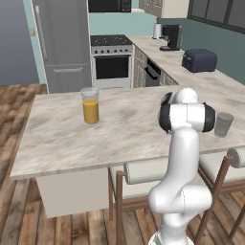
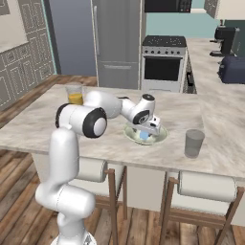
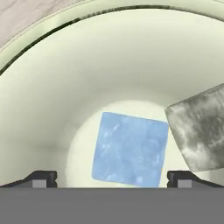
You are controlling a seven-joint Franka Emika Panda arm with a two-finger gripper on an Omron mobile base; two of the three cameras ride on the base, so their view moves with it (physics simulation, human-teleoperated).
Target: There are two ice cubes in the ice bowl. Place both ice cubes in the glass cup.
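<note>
My gripper (image 2: 145, 132) hangs low inside the ice bowl (image 2: 163, 135), a shallow pale greenish-white dish on the island counter. In the hand view its two dark fingertips (image 3: 42, 177) stand wide apart and open, on either side of a light-blue ice cube (image 3: 130, 148) that lies on the bowl's floor (image 3: 87, 87). Nothing is gripped. A second cube (image 3: 199, 131), greyish in this view, rests against the bowl's right side. The glass cup (image 2: 194, 142), a short grey tumbler, stands to the right of the bowl; it also shows as the glass cup (image 1: 223, 124) near the counter's right end.
A taller glass of orange liquid (image 1: 90, 105) stands on the counter's far left part. Two stools (image 2: 206, 187) are tucked under the near edge. A toaster (image 1: 199, 60) and a coffee machine (image 1: 171, 37) sit on the back counter, beside the oven (image 1: 112, 62).
</note>
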